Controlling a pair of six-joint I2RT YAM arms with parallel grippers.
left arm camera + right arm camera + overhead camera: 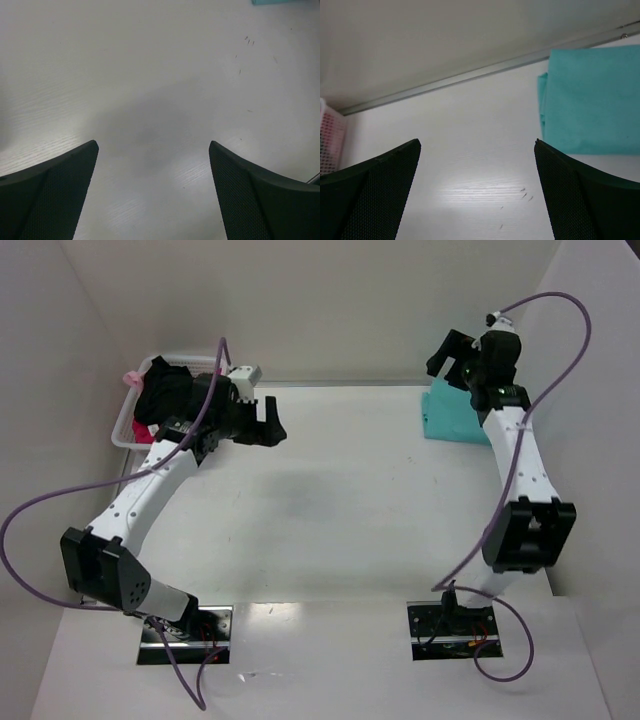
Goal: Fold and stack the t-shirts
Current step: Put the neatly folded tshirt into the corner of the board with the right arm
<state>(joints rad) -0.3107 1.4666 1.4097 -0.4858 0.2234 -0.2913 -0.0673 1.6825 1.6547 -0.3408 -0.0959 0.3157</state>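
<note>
The bare middle of the table (pixel 350 500), to the right of the basket (pixel 124 432) and nearer the arm bases, looks the best place for the next fold.

The left gripper (pixel 270 426) hangs just right of the basket. Its jaws are spread wide and empty, and its wrist view shows only tabletop between the fingers.

The step in hand, I judge, is fetching the next shirt out of the basket. The black t-shirt (pixel 165 390) is heaped on top there, rising above the rim. The pink-red t-shirt (pixel 142 430) lies under it and peeks out at the rim.

To do it well, the left gripper should:
- turn back toward the basket and come down from above on a high fold of the black cloth;
- pinch that cloth alone;
- lift straight up, so the pink-red one is not dragged along.

Three things stand in the way:
- the basket's lattice wall;
- the side wall close to the left of the basket;
- the left arm's purple cable (pixel 222 358), looping over the basket.

Well apart from the basket, at the far right edge, the teal-green t-shirt (pixel 592 100) lies folded, the start of the stack. The right gripper (pixel 477 142) hovers close by it, jaws wide apart, holding nothing.
</note>
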